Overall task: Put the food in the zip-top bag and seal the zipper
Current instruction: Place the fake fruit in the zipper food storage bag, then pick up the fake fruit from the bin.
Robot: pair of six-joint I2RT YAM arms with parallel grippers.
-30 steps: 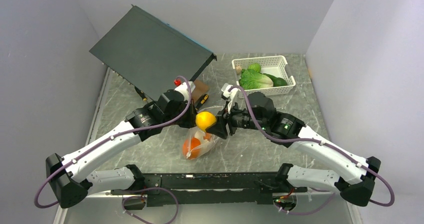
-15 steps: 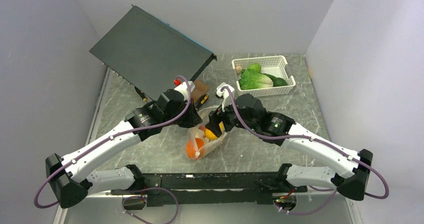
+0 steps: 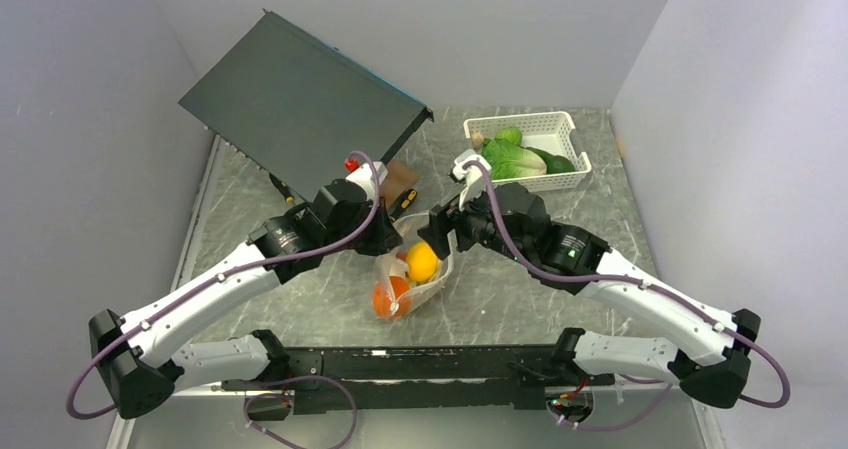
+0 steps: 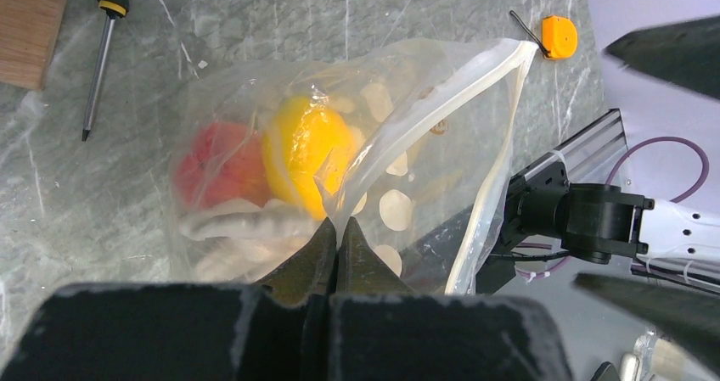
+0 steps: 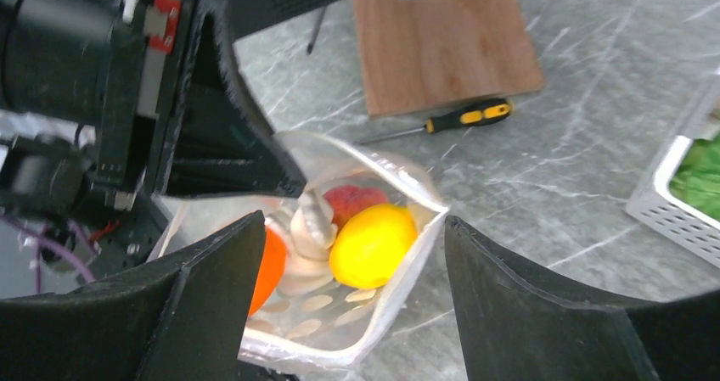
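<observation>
Seen from above, the zip-top bag (image 3: 408,279) lies with both grippers at its mouth. Beyond it to the right, one white basket (image 3: 520,118) holds what look like three green pieces (image 3: 510,157). Loading is in hand, and the next fetch likely comes from there.

In the left wrist view, the left gripper (image 4: 337,232) is pinched onto the bag's near lip, and the zipper (image 4: 495,152) gapes.

In the right wrist view, the right gripper (image 5: 352,224) hangs spread and empty over the bag. Inside are four pieces: one yellow fruit (image 5: 374,247), one orange (image 5: 272,266), one peach (image 5: 355,199) and one beige piece (image 5: 312,228).

top: hides left pincer (image 4: 338,231) tips beneath its wrist housing | right wrist: crops basket (image 5: 671,207) at right edge, masks half the orange (image 5: 272,264) behind right pincer (image 5: 352,226) finger (image 5: 204,305) | left wrist: blurs peach (image 4: 212,165) behind zip-top bag (image 4: 255,84) film, crops wooden board (image 4: 30,25) at corner
</observation>
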